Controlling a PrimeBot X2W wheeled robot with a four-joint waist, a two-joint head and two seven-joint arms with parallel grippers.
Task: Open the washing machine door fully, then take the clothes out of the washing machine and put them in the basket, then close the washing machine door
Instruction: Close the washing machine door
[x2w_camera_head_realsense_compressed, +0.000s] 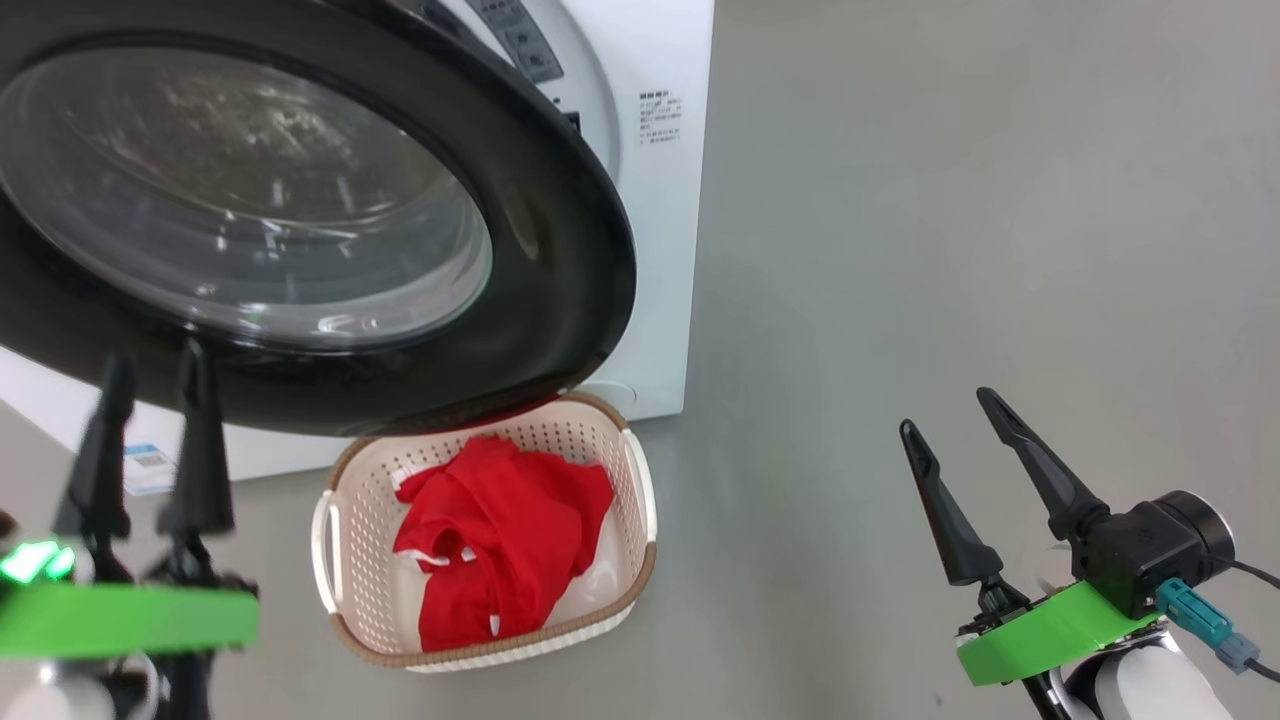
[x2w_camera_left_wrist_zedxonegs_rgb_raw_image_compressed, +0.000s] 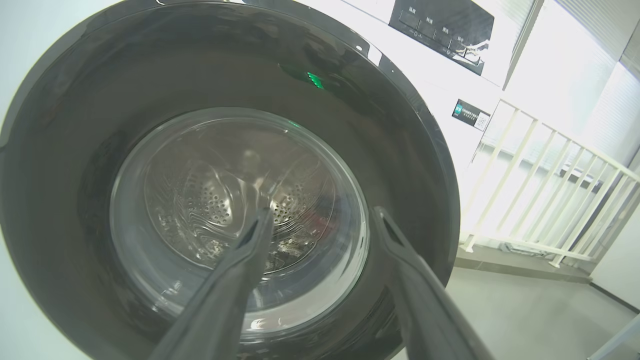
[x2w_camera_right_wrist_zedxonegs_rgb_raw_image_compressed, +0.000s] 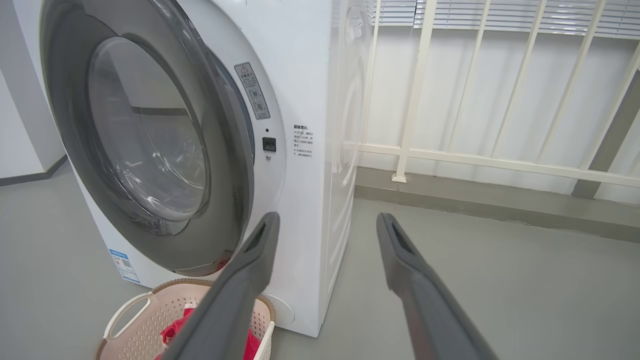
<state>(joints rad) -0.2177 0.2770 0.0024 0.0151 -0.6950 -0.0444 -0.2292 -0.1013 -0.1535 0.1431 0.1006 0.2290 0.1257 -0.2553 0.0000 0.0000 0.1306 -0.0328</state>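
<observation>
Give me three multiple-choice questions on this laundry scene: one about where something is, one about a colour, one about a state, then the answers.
1. Where is the red garment?
A. draped over the washing machine door
B. in the basket
C. in the right pincer

2. What colour is the rim of the washing machine door?
A. black
B. white
C. brown

3. How is the right pincer?
A. shut on the red garment
B. shut on the basket's handle
C. open, holding nothing

Answers: 1 B, the red fabric lies inside the cream perforated walls. 2 A, the wide ring around the window is glossy black. 3 C, its two fingers stand apart with nothing between them.
</observation>
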